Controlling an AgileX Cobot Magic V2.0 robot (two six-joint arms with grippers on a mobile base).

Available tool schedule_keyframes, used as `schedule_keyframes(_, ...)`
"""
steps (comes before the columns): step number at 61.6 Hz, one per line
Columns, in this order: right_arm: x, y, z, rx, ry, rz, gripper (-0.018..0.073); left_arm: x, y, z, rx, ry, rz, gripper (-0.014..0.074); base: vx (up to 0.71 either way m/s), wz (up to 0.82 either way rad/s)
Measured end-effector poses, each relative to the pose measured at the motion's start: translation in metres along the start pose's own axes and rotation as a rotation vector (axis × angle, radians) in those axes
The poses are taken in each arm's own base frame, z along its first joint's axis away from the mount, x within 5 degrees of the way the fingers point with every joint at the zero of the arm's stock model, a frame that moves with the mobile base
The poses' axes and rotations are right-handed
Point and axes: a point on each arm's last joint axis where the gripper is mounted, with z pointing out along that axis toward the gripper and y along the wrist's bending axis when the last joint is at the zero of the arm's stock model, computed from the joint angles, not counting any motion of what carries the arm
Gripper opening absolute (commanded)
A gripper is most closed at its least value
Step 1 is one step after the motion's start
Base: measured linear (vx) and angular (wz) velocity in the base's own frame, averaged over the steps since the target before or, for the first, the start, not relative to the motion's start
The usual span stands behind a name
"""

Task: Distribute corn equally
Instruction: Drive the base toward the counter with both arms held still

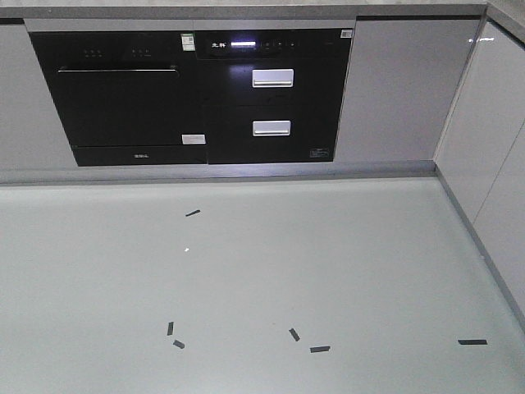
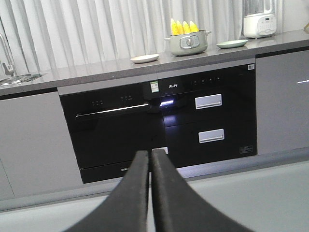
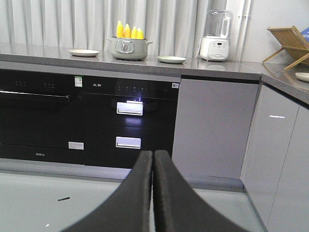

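Right gripper (image 3: 153,154) well short of corn (image 3: 128,31)

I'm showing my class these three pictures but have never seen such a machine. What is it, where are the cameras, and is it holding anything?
It is a two-armed robot on a wheeled base, in a kitchen. One camera faces forward and down at the floor and a black oven. The other two sit on its wrists: the dark wedges at the bottom of each view are the two fingers of that wrist's gripper, both grippers shut, holding nothing. On the counter a green pot holds four corn cobs, tips up, with a cream plate to its left and a green plate to its right. A blender stands farther right.
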Motion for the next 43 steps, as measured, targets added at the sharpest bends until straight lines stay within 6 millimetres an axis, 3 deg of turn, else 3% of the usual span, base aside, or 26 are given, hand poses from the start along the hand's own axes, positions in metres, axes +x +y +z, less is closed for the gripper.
schedule_keyframes(43,0.0,0.0,0.0,0.0,0.0,0.0,-0.0004,0.0,0.0,0.0,0.0,0.0,0.0,-0.0007,0.0,0.0)
